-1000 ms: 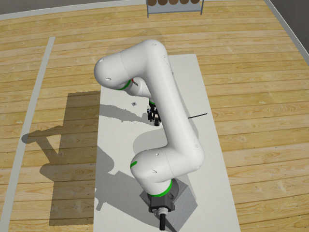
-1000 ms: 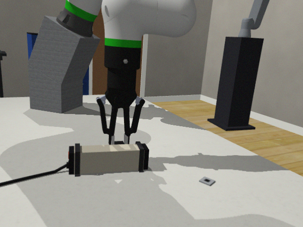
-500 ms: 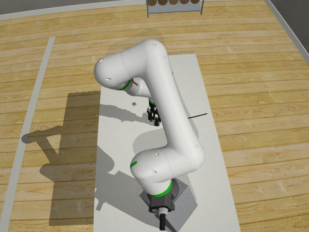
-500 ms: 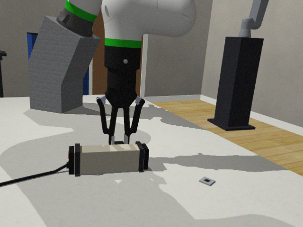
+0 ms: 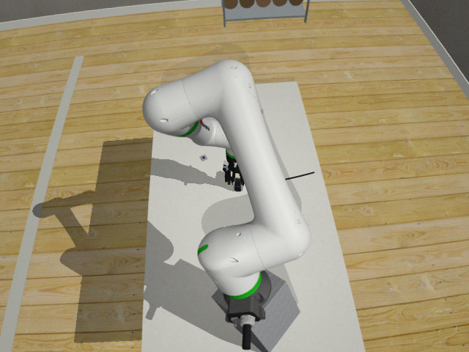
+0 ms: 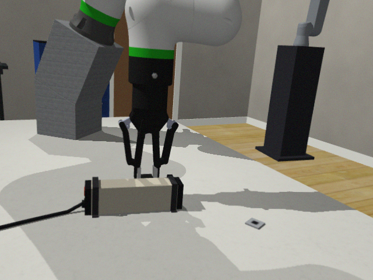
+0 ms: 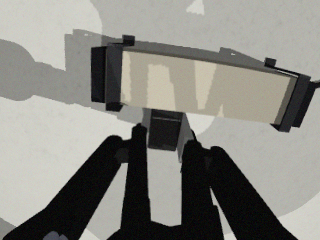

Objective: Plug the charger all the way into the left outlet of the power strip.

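Note:
The beige power strip [image 6: 134, 195] lies on the white table, held by black clamps at both ends, with a black cable leaving its left end in the exterior view. In the wrist view the strip [image 7: 200, 87] runs across the upper half. My gripper [image 7: 163, 118] is shut on the dark charger [image 7: 164, 130], whose front end touches the strip's near side, left of its middle. In the exterior view my gripper [image 6: 146, 173] stands upright just behind the strip, and only the charger's top [image 6: 146, 175] shows. The outlets and prongs are hidden. In the top view the arm covers most of the strip, and my gripper [image 5: 234, 180] shows beside the arm.
A small grey square plate [image 6: 254, 223] lies on the table in front of the strip to the right. The grey robot pedestal [image 6: 72, 84] stands behind on the left. A tall black column [image 6: 290, 102] stands on the wooden floor at right.

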